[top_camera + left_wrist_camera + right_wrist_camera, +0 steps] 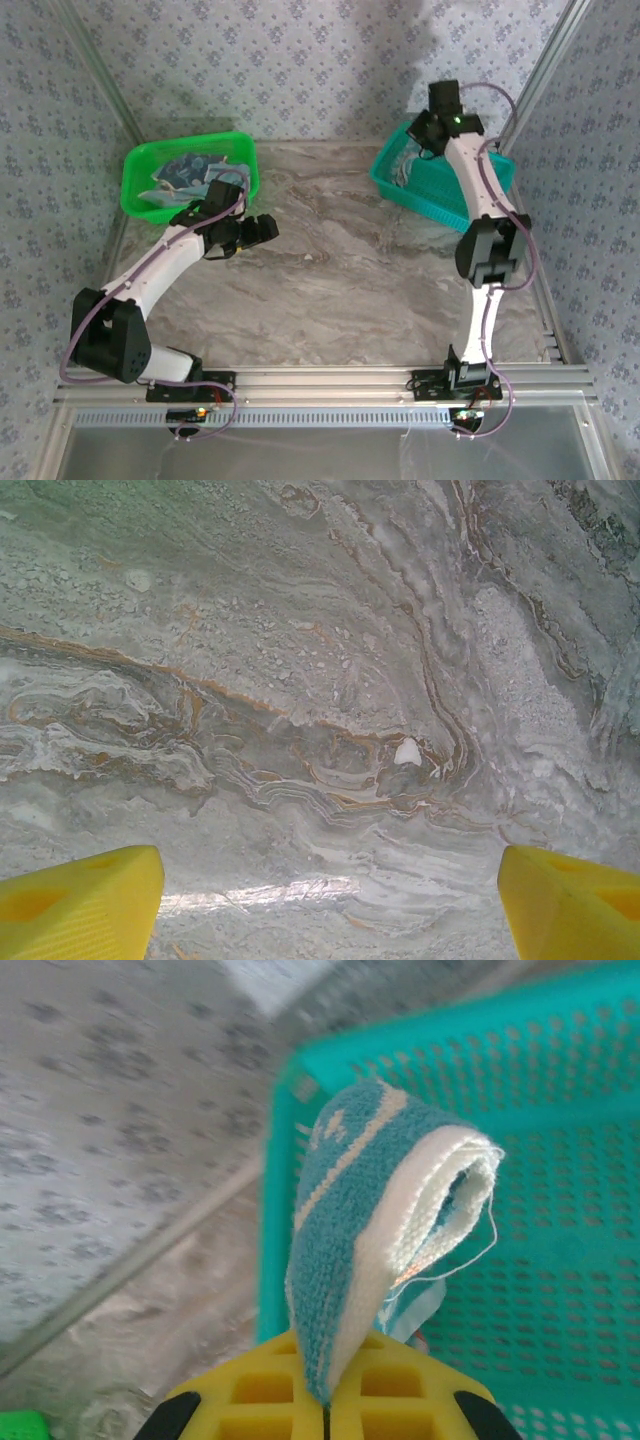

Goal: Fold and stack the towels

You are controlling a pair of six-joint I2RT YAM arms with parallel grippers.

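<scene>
Towel (pixel 370 1230) in teal knit with a white edge stands doubled over in the right gripper (pixel 325 1405), whose yellow fingers are closed tight on its lower end, with a loose thread trailing from the hem. It hangs free above the teal basket (pixel 560 1160), touching neither the wall nor the floor. That suggests the cloth is held clear of the mesh so it cannot snag. From above, this basket (pixel 420 190) sits at the far right of the table (pixel 340 270), and the right arm reaches out over it.

More towels (pixel 185 172) lie crumpled in the green basket (pixel 140 160) at the far left, none folded that I can tell.

The left gripper (pixel 255 232) hovers just right of the green basket, over bare marble. In its wrist view its fingertips (pixel 80 900) sit at the two lower corners with nothing between them, so the jaws are spread wide. I judge it is waiting there to take a corner once the cloth reaches the open middle of the table, where spreading and folding would have room. No stack is visible yet, so the task looks early.
</scene>
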